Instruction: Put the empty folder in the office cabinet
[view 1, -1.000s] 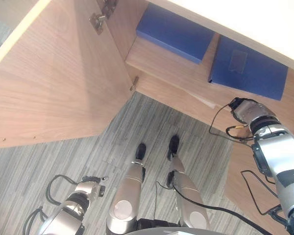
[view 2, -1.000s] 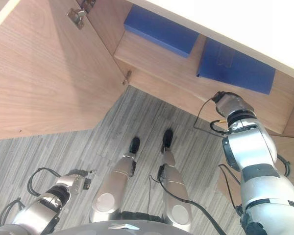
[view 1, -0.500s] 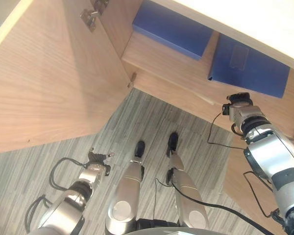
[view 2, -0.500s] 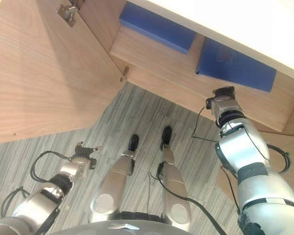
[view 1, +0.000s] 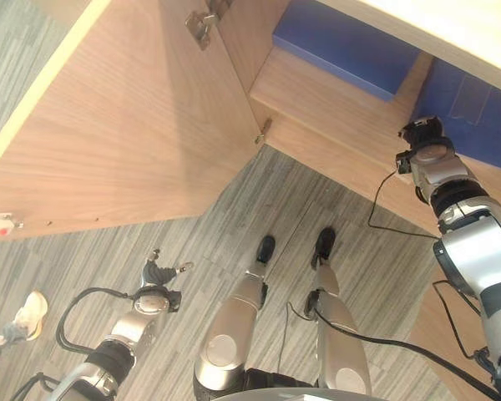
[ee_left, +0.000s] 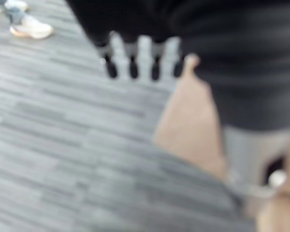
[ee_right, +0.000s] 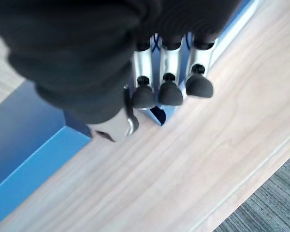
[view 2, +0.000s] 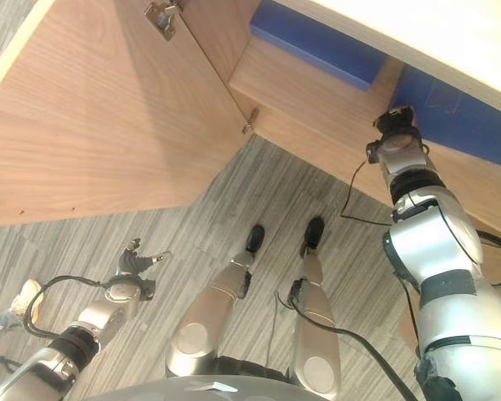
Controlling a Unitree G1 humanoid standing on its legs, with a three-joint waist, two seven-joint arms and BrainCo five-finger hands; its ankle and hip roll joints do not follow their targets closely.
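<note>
Folder: you have the blue folder lying flat on the lower shelf of the office cabinet, on its right part; the cabinet's pale top cuts off its far side, and your right arm covers part of its near edge.
Second folder: another blue folder lies flat on the same shelf, further left, apart from the first.
Right hand: your right hand is at the near corner of the folder. In its wrist view the fingers hang in a row with their dark tips curled down at the folder's corner, above the shelf board. You cannot tell whether they pinch the folder or only rest by it; the thumb is mostly hidden behind the dark cover.
Left hand: your left hand hangs low over the grey striped carpet, well away from the cabinet, fingers loosely spread and holding nothing. Its wrist view is too blurred to add more.
Cabinet door: the wooden door stands swung open on the left, a metal hinge on its inner face.
Bystander: a person's shoe shows at the left edge on the carpet.
</note>
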